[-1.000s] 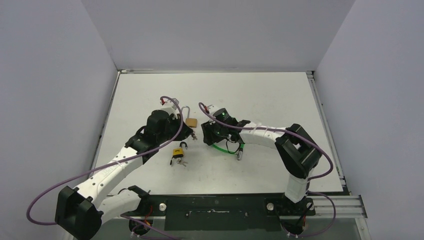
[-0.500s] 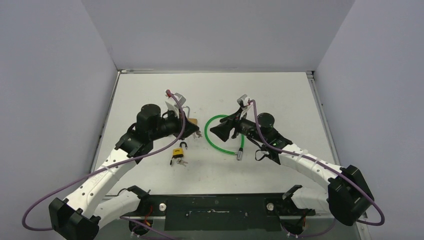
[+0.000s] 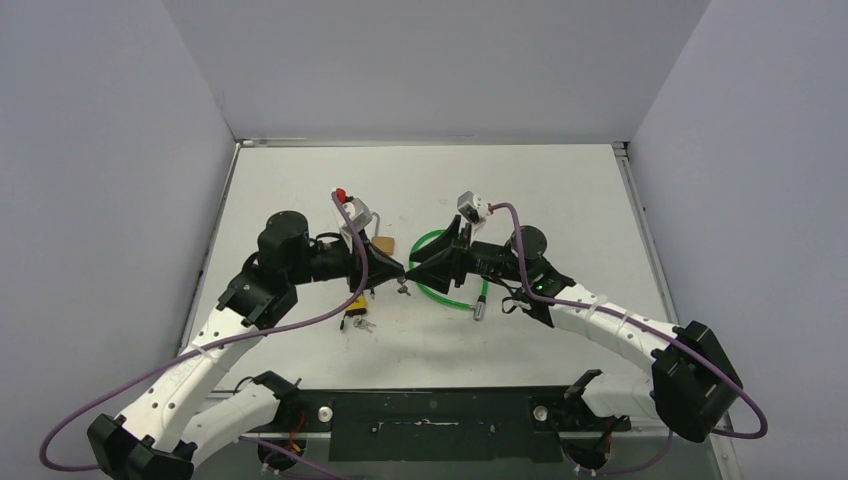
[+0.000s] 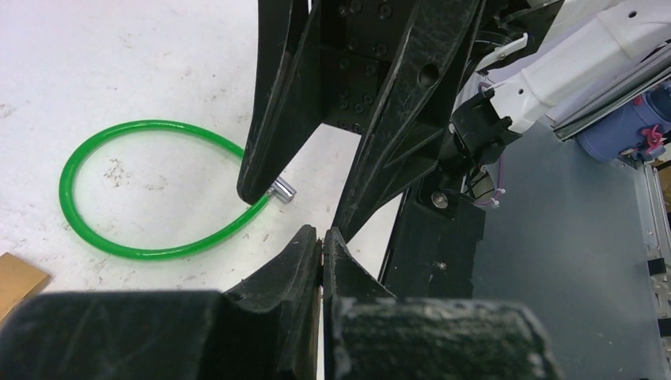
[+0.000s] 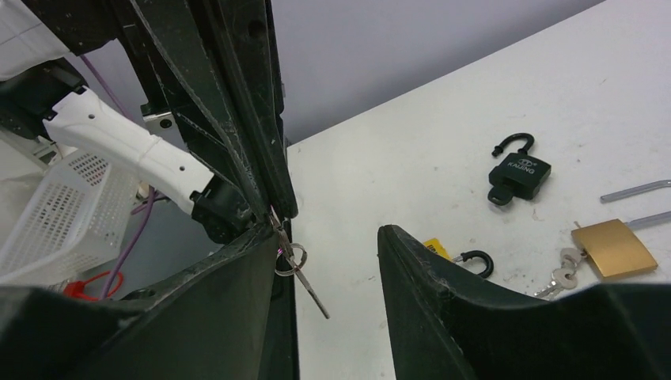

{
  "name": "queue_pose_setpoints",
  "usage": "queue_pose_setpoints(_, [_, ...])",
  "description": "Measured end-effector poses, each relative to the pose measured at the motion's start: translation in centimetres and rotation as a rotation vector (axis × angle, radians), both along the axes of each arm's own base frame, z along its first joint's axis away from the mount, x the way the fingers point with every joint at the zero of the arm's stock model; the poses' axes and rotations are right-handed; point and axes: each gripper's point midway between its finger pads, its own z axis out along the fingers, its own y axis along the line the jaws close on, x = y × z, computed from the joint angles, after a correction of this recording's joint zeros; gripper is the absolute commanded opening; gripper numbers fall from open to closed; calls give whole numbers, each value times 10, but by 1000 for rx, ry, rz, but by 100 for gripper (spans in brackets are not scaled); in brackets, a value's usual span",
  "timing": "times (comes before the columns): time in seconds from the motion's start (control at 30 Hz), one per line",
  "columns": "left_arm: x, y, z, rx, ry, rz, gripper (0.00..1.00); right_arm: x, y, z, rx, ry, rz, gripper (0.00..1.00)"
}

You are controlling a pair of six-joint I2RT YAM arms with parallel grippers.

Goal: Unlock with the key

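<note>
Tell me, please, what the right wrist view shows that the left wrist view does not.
Only the right wrist view shows the key hanging from the shut left gripper, plus the black padlock. Only the left wrist view shows the green cable lock. Both show the white table.

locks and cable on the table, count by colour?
Black padlock: 1
Yellow padlock: 1, partly hidden behind the right tool's finger
Brass padlock: 1
Green cable: 1
Total: 4
</note>
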Motion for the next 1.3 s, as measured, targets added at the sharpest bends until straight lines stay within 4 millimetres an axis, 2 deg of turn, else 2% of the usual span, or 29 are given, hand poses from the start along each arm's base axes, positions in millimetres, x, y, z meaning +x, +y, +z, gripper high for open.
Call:
queue_pose_setpoints(0.1, [-3, -1, 2, -6, -6, -18, 0, -5, 2, -3, -7, 7, 32, 46])
queue_pose_setpoints(0.23, [-4, -2, 3, -11, -10, -26, 0, -9, 3, -5, -9, 10, 59, 30])
queue_pose_setpoints(0.53, [-3, -3, 8, -27, -22, -29, 0, -18, 9, -5, -2, 14, 117, 27])
queue_pose_setpoints(0.7, [-2, -4, 11, -40, -29, -27, 0, -20, 11, -2, 2, 11, 130, 18])
queue_pose_setpoints(0.83, [-1, -5, 12, -49, -29, -25, 0, -23, 10, -1, 6, 11, 146, 1])
queue_pose_setpoints(1.0, [1, -5, 12, -65, -20, -19, 0, -27, 10, 0, 7, 12, 169, 0])
queue_pose_setpoints(1.03, [1, -5, 12, -68, -21, -18, 5, -27, 10, 0, 6, 12, 170, 0])
queue_pose_setpoints(1.07, [1, -6, 12, -69, -19, -15, 21, -27, 10, 0, 7, 12, 168, 0])
queue_pose_setpoints(1.17, [7, -4, 12, -71, -10, 23, 55, -22, 10, 0, 9, 15, 142, 0])
queue_pose_setpoints(1.2, [11, -3, 12, -69, -10, 48, 60, -19, 10, 0, 8, 19, 126, 0])
queue_pose_setpoints(1.3, [27, 4, 10, -57, -8, 156, 63, -4, 4, -7, -1, 44, 54, 0])
